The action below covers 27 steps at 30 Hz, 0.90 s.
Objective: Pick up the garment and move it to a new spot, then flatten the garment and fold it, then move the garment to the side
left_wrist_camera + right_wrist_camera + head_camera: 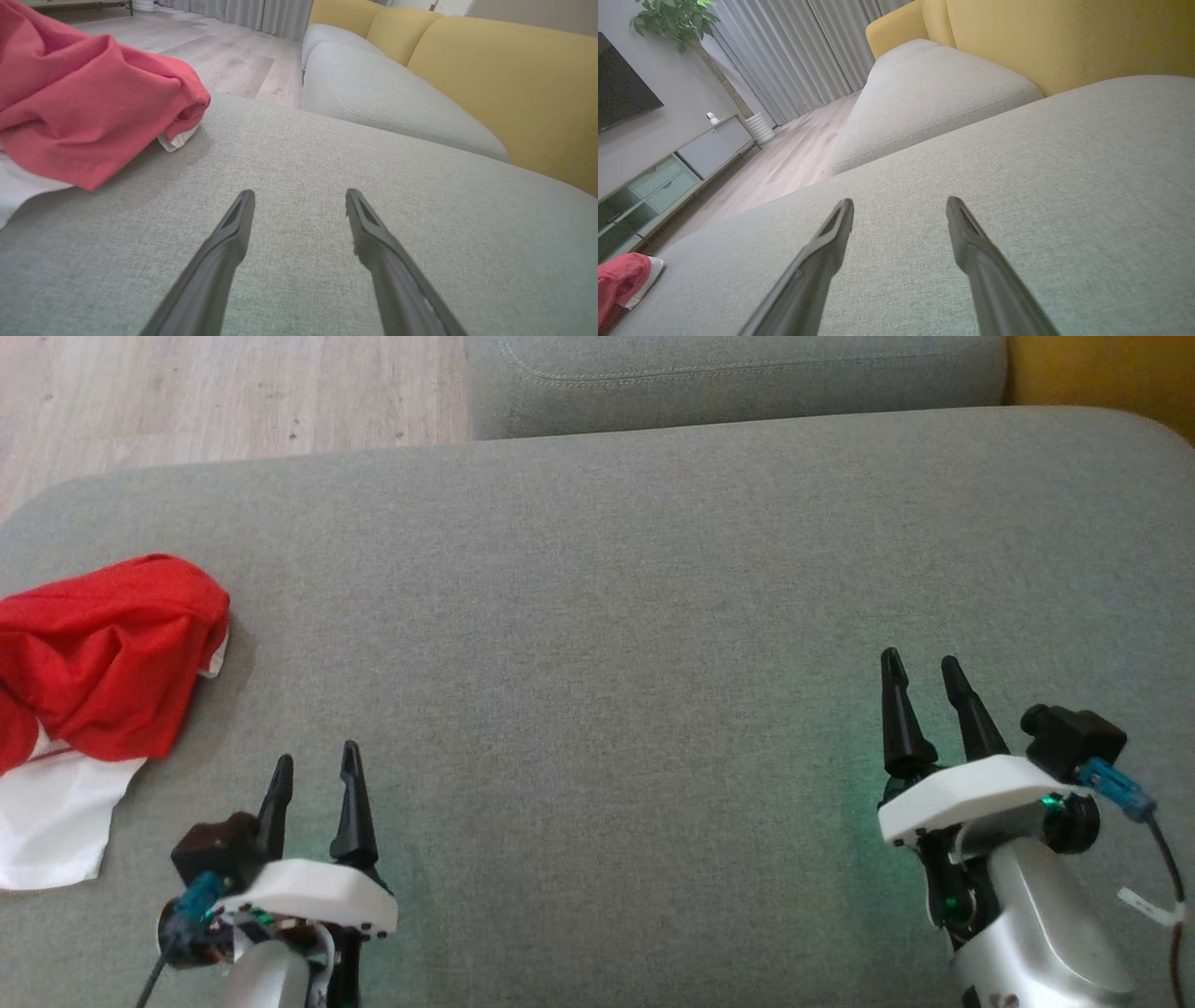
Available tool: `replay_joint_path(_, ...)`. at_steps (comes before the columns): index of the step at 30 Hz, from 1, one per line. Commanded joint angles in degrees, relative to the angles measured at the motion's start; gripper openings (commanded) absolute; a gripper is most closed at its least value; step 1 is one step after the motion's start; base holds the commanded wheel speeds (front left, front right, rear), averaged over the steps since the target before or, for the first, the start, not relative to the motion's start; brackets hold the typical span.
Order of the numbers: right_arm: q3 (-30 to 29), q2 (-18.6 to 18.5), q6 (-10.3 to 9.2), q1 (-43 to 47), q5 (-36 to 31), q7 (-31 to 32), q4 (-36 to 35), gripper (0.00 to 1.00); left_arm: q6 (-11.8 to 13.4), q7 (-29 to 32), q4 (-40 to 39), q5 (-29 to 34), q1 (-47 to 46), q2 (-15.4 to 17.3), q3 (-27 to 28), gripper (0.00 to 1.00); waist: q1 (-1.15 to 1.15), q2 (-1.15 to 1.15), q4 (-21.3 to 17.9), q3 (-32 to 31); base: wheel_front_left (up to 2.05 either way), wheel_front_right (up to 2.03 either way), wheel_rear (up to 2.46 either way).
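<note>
A: Where's the garment (103,644)?
B: Far left of head view, mid-height. Bunched on the grey cushion (597,569), partly cut off by the frame edge. Red on top, white layer sticking out at lower left.
A: How'll it handle?
B: Prob. light, soft and floppy, no stiffness. It'll sag and trail when lifted. Not fragile, and I doubt it slides much on that weave.
A: Grab where?
B: Raised red fold at its right end, or the white edge at lower left. Pinch a thick fold so the layers come up together. A corner would suit flattening better, but I can't tell hem from collar.
A: Arms?
B: Left gripper (317,754) is at lower left, fingers apart, nothing btwn them, pointing up-frame. It's near the garment, to its right, not touching. In left wrist view the cloth sits upper left, off to the side of the fingers, not ahead.
A: Right one?
B: Right gripper (921,658) is at lower right, fingers apart too, empty, well apart from the garment. The left arm looks the handier for the pick.
</note>
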Motion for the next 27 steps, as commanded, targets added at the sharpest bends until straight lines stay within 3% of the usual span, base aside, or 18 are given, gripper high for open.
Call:
replay_joint_path(1,1.27,0.05,0.2,-3.18,-1.57,-1.02,-1.36,1.0,0.39,-0.97,-1.18,1.78,-3.56,0.48,0.85,1.0,0.0,0.0,0.0,0.01,0.0,0.0,0.0)
replay_joint_path(27,1.43,-0.02,0.24,-3.79,-16.16,-5.31,2.2,1.0,3.21,-5.25,0.62,15.93,-2.61,-0.71,4.05,1.0,0.0,0.0,0.04,0.11,0.0,0.0,0.0)
